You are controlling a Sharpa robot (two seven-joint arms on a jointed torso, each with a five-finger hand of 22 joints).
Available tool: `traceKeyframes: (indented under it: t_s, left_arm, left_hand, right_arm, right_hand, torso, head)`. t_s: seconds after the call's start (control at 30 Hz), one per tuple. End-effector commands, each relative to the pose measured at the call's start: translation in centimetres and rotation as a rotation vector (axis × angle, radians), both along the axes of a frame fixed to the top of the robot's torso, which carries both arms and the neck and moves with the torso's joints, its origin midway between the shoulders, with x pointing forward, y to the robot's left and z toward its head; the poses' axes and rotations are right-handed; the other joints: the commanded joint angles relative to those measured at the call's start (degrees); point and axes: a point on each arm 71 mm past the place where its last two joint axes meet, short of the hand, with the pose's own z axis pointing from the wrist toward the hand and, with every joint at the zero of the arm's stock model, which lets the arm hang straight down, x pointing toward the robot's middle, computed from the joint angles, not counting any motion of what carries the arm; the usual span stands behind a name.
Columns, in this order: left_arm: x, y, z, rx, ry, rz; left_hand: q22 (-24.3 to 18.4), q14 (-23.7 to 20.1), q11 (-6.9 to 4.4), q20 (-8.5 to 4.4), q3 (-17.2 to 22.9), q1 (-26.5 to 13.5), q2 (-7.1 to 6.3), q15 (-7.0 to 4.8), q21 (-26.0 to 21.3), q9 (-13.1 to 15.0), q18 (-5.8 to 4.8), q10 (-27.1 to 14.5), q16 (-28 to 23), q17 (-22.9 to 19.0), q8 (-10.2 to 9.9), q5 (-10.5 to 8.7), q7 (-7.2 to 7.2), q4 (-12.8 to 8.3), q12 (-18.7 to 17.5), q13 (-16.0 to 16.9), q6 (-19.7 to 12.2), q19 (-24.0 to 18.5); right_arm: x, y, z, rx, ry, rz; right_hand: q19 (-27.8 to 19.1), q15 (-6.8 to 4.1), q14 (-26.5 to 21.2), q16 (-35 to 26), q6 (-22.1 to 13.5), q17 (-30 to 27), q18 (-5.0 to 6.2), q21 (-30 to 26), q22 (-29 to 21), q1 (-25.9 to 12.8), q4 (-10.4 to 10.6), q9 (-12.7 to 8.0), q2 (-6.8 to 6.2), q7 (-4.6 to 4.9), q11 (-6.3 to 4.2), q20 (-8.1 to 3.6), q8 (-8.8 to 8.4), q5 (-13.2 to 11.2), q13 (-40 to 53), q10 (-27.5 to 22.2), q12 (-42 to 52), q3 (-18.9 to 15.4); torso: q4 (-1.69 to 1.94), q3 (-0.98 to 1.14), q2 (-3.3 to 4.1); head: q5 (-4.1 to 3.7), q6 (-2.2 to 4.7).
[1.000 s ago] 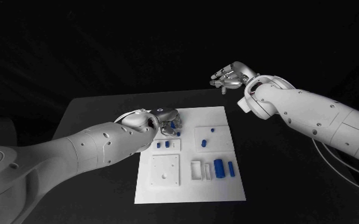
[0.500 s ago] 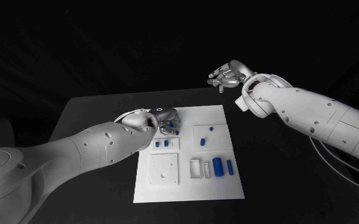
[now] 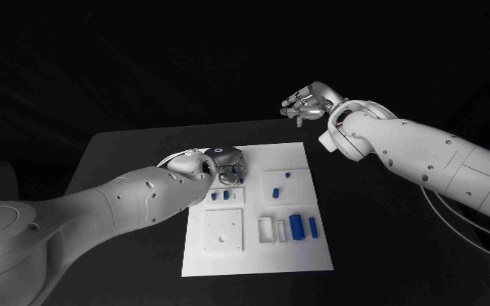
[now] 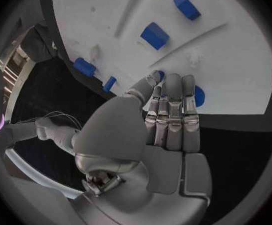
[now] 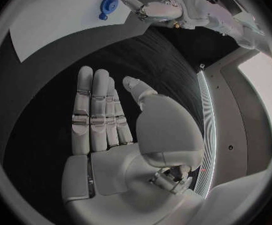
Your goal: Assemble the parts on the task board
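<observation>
The white task board [image 3: 255, 249] lies in the middle of the table. Small blue parts lie on it: two short ones [image 3: 219, 196] on the left, an oval one [image 3: 277, 194] and a small one [image 3: 289, 176] on the right, and two long bars [image 3: 298, 228] lower right. My left hand [image 3: 226, 161] hovers over the board's far left corner. In the left wrist view its fingers [image 4: 172, 105] are straight and together, their tips at a round blue part [image 4: 198, 96]. My right hand [image 3: 306, 104] is raised beyond the board's far edge, flat and empty [image 5: 105, 115].
A white plate with holes [image 3: 224, 231] and a narrow white frame [image 3: 268, 230] sit on the board's near half. Blue blocks [image 4: 154, 35] lie on raised white pads ahead of the left hand. Bare black table [image 3: 133, 157] surrounds the board.
The right hand has drifted slightly left. The left hand has edged a touch toward the board's middle. The parts have not moved.
</observation>
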Motion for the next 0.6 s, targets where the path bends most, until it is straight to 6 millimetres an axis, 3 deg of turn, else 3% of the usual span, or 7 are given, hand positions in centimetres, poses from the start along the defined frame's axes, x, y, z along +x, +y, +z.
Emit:
traceKeyframes:
  t_s: [0.03, 0.27, 0.6]
  left_arm:
    - [-0.2, -0.3, -0.3, 0.009, 0.013, -0.019]
    - [-0.3, -0.3, -0.8, 0.011, 0.017, -0.014]
    - [-0.3, -0.3, -1.6, 0.013, 0.028, -0.008]
  left_hand:
    - [1.36, -0.45, 0.04, 0.05, 0.43, -0.51, 0.02, 0.06, 0.84, -0.06, 0.77, 0.53, 0.83, -0.12, -0.19, -0.27, 0.16, 0.05, -0.19, -0.02, 0.33, -0.54]
    - [1.32, -0.66, 0.07, 0.09, 0.47, -0.45, 0.10, 0.09, 1.60, -0.07, 0.83, 0.49, 1.37, -0.35, -0.18, -0.42, 0.18, 0.04, -0.19, -0.02, 0.26, -0.89]
    - [1.22, -0.55, 0.25, 0.21, 0.64, -0.90, 0.20, 0.16, 1.66, -0.03, 0.96, -0.57, 1.39, -0.68, -0.13, -0.49, 0.06, 0.45, -0.19, -0.02, 0.22, -0.81]
  right_arm:
    - [-0.1, 0.2, -0.1, -0.009, 0.015, 0.017]
    - [-0.1, 0.2, 0.0, -0.009, 0.014, 0.018]
    - [-0.1, 0.3, 0.1, -0.009, 0.014, 0.020]
  right_hand:
    - [0.40, 0.07, 0.32, -0.39, 0.27, 0.10, 0.13, 0.22, -0.10, 0.33, -0.33, -0.06, -0.11, 0.10, -0.08, 0.02, -0.06, 0.31, -0.05, 0.30, -0.12, 0.10]
    - [0.44, 0.05, 0.37, -0.37, 0.31, 0.14, 0.14, 0.24, -0.11, 0.33, -0.35, -0.05, -0.10, 0.09, -0.09, 0.01, -0.04, 0.31, -0.05, 0.33, -0.09, 0.07]
    - [0.66, -0.01, 0.56, -0.29, 0.40, 0.30, 0.17, 0.31, -0.15, 0.27, -0.34, -0.05, -0.06, 0.06, -0.14, -0.04, -0.05, 0.36, -0.04, 0.44, 0.02, 0.04]
  torso:
    - [0.05, -0.01, 0.03]
    - [0.07, 0.07, 0.01]
    - [0.06, -0.01, 0.01]
  head:
    - [-0.22, -0.11]
    - [-0.26, -0.21]
    - [-0.24, -0.18]
